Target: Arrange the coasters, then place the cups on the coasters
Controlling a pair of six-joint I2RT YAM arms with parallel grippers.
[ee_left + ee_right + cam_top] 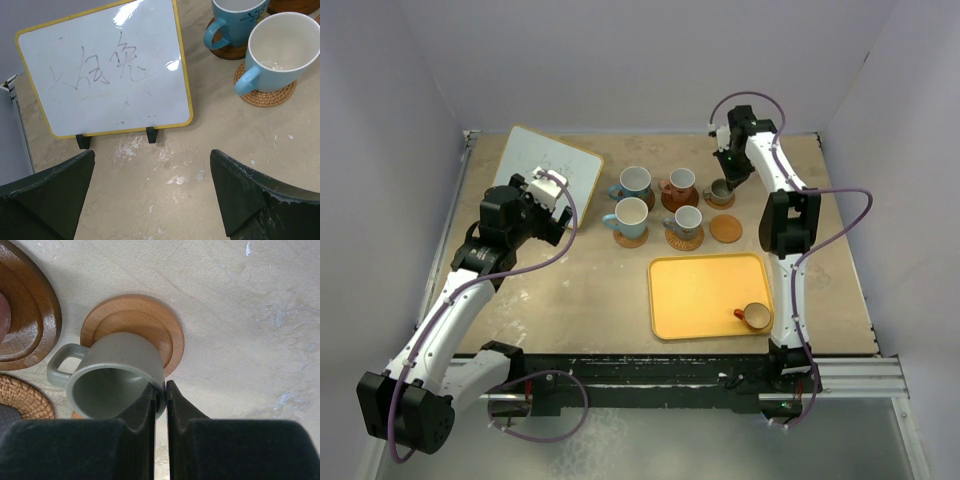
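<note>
My right gripper (160, 386) is shut on the rim of the grey cup (117, 370), one finger inside and one outside. The cup hangs over a light wooden coaster (135, 325) at the back right of the group (720, 192); I cannot tell whether it rests on it. Two light blue cups (635, 181) (630, 215), a reddish cup (680, 183) and a blue-grey cup (687, 220) each stand on a coaster. One coaster (726, 229) lies bare. An orange-brown cup (756, 316) sits in the yellow tray (700, 295). My left gripper (152, 156) is open over bare table.
A small whiteboard (105, 70) with a yellow frame stands propped at the back left, just ahead of my left gripper (552, 203). A dark wooden coaster (30, 315) and a woven coaster (20, 397) lie close to the left of the grey cup.
</note>
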